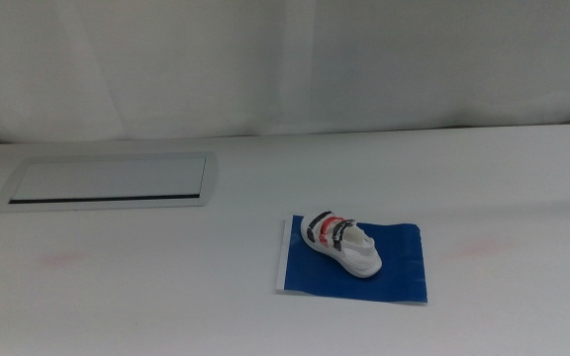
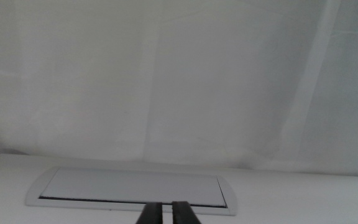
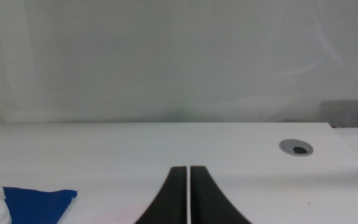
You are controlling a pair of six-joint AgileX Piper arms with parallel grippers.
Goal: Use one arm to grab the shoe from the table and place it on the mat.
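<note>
The worktop (image 1: 146,287) is a broad, smooth white surface, and 1 small shoe (image 1: 341,243) sits on 1 flat, deep blue rectangular mat (image 1: 396,265). The shoe is a white toddler sneaker with a rounded toe and 2 straps striped in navy and red; it lies diagonally on the half of the mat that carries the thin white edge, fully within the mat's outline, sole down. The mat looks thin and matte, lying flat on the worktop to the right of centre in the middle view.

Toward the back left, 1 light grey rectangular panel (image 1: 110,181) with rounded corners is set flush into the worktop, a dark slot along its near edge. A pale, softly creased curtain (image 1: 285,59) hangs behind. 1 round grey grommet (image 3: 296,147) is set in the worktop near its right side.

Only a sliver of the left gripper appears in the middle view. The left gripper (image 2: 167,213) hangs facing the grey panel, jaws clenched together on nothing. The right gripper (image 3: 188,199) has its jaws pressed closed too, empty, with the mat's corner and the shoe's white edge off to one side.
</note>
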